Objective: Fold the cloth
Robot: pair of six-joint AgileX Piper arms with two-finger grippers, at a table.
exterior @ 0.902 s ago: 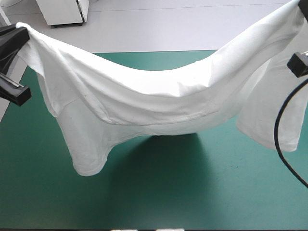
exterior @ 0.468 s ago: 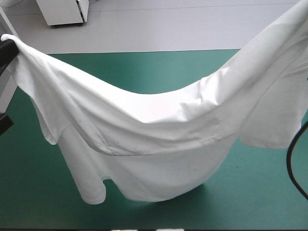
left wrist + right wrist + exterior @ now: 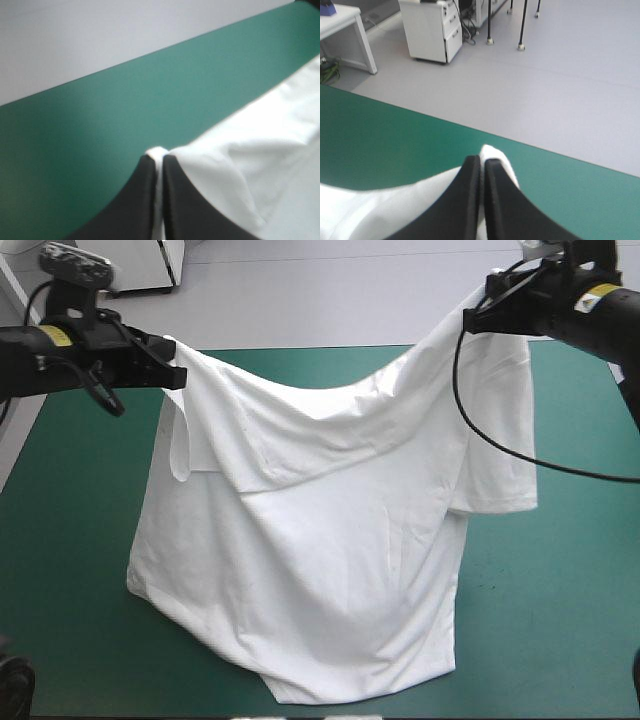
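Teal-green table cover [image 3: 560, 620] now bears the lower part of the white cloth, which hangs lower than earlier, at frame centre. Left gripper [image 3: 175, 375] at upper left and right gripper [image 3: 478, 315] at upper right each pinch a top corner, fingers nearly closed. Yellow stickers [image 3: 55, 336] on the arms cannot be read.

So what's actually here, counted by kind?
Cloth: 1
Grippers, both shut on the cloth: 2 (left gripper, right gripper)
Table: 1
Total: 4
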